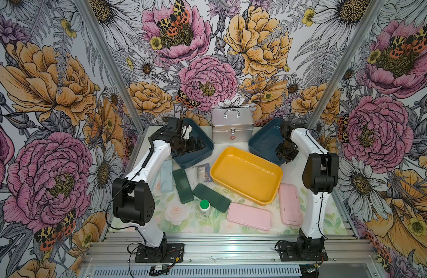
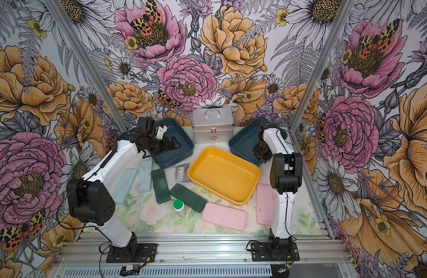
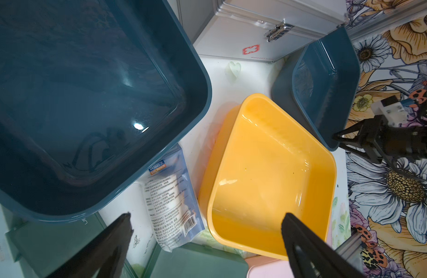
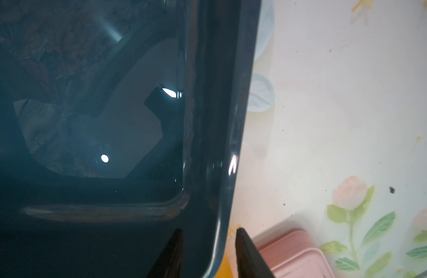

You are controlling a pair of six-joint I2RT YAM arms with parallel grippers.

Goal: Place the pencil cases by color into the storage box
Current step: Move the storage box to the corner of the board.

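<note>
Right gripper: jaws narrowed astride the rim of the glossy dark blue plastic tray; I cannot tell whether they pinch it yet.
Left gripper: spread wide, holding nothing.
Pencil cases: all six lie on the table, lower centre in a top view: pale blue cases, dark green cases, pink cases. None is boxed.
Step, as judged: grip the tray wall squarely and slide it low, clear of the yellow plastic tray and the nearby pink cases.

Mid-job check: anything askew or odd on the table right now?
The blue bin on the right sits flat but turned at an angle, with the right claw straddling its rim. A green-capped bottle and a plastic packet sit among the pencil cases.
</note>
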